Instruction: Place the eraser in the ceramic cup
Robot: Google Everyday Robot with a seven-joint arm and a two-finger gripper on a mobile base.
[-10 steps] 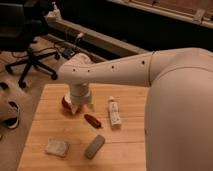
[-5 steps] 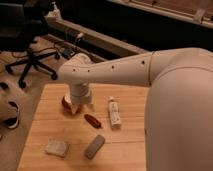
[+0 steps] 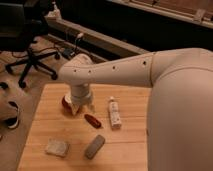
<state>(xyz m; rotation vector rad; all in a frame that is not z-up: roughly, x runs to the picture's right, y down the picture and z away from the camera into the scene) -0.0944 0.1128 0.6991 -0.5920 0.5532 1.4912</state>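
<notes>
Camera view: gripper (image 3: 82, 107) nr cup (image 3: 65, 103) (overlapping)

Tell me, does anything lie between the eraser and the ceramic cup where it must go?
Yes. A small red oblong object lies roughly between the eraser and the ceramic cup, close to the direct line. The gripper hangs above the cup, partly hiding it. Carried high, the eraser would probably clear the red object.

This looks like an office: a black wheeled chair (image 3: 30, 60) stands on the floor well beyond the gripper (image 3: 81, 106), which hangs over a wooden table (image 3: 127, 145).
</notes>
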